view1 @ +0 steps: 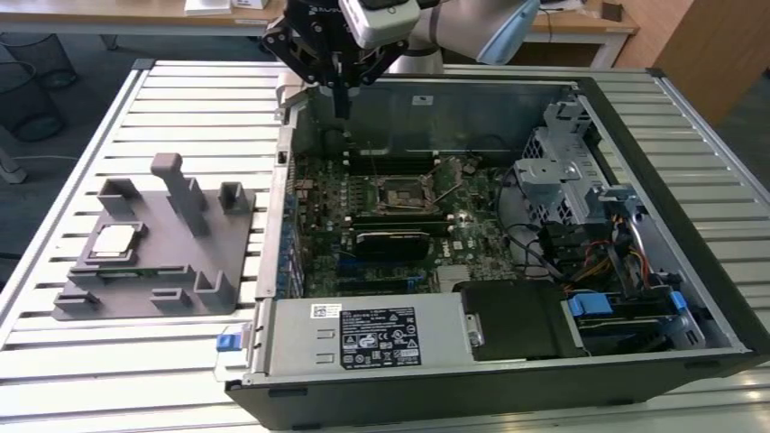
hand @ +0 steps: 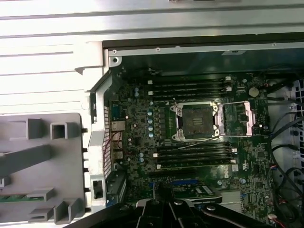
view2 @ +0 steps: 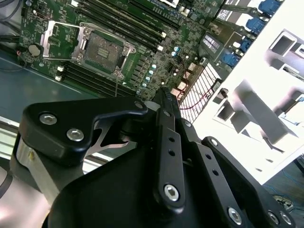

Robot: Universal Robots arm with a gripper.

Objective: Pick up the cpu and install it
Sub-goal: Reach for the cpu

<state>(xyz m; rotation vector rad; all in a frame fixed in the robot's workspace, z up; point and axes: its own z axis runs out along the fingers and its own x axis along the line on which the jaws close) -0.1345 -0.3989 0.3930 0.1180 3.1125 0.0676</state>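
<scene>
1. Power supply [view1: 361, 338] lies nearest the lens in the exterior view, at the near side of the open case [view1: 481, 113]. It sits clear of the work and looks to pose little risk.
2. At that view's left, the cpu [view1: 117, 240] lies flat in a recess of the grey fixture [view1: 132, 305] outside the case, not yet picked. Posts [view1: 180, 189] stand just beside it, so a descent off line could strike 1 of them or tip the chip.
3. Gripper [view1: 343, 113] hangs above the case's far wall, well apart from the cpu, its fingers [view2: 164, 102] together and holding nothing. Lowered like that, they would press on the chip's top rather than straddle it.
4. Further right, the socket [view1: 403, 192] stands open and bare between 2 rows of memory sticks [view1: 391, 219], its lever [hand: 199, 142] swung out. A chip set down skewed, or dropped, could bend the contacts or catch the lever.
</scene>
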